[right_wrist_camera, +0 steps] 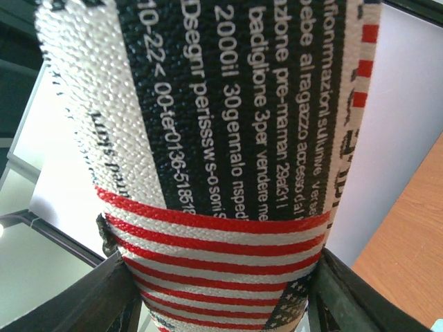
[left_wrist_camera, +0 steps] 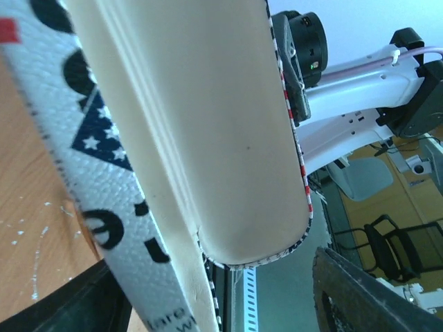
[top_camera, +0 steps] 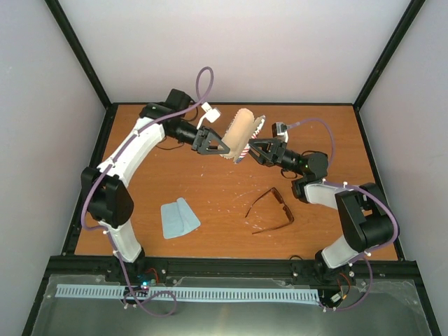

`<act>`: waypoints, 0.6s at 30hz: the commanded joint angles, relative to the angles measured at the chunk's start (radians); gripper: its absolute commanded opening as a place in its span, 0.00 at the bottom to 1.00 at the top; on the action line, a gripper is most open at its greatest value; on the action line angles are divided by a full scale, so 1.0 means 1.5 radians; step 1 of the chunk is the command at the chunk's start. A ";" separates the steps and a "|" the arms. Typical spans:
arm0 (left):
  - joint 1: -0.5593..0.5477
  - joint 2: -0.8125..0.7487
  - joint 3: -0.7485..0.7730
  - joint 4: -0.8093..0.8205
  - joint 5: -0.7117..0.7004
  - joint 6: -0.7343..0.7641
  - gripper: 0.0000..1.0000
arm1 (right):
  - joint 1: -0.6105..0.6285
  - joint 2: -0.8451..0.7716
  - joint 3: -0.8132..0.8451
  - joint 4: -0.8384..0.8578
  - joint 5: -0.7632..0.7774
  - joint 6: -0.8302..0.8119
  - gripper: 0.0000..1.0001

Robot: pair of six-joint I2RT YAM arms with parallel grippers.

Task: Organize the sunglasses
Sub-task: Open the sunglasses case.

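Observation:
The sunglasses [top_camera: 273, 210], thin reddish-brown frame with dark lenses, lie on the table right of centre, temple arms spread, and no gripper touches them. Both arms meet at the back centre, where the tan case [top_camera: 239, 133] hangs in the air. My right gripper [top_camera: 250, 149] is shut on its striped end [right_wrist_camera: 221, 249], with fingers [right_wrist_camera: 346, 297] pressed on both sides. My left gripper [top_camera: 220, 147] straddles the case [left_wrist_camera: 208, 104] from the other side. One of its fingers [left_wrist_camera: 76, 304] lies against the printed flap and the other [left_wrist_camera: 374, 297] stands off with a gap.
A light blue cloth [top_camera: 178, 218] lies folded on the table left of centre. The wooden table [top_camera: 224, 189] is ringed by a black frame with pale walls behind and to both sides.

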 commanded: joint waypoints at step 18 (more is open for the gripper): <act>-0.018 0.013 0.086 -0.026 -0.102 0.017 0.20 | -0.002 -0.037 -0.004 0.002 -0.015 -0.022 0.14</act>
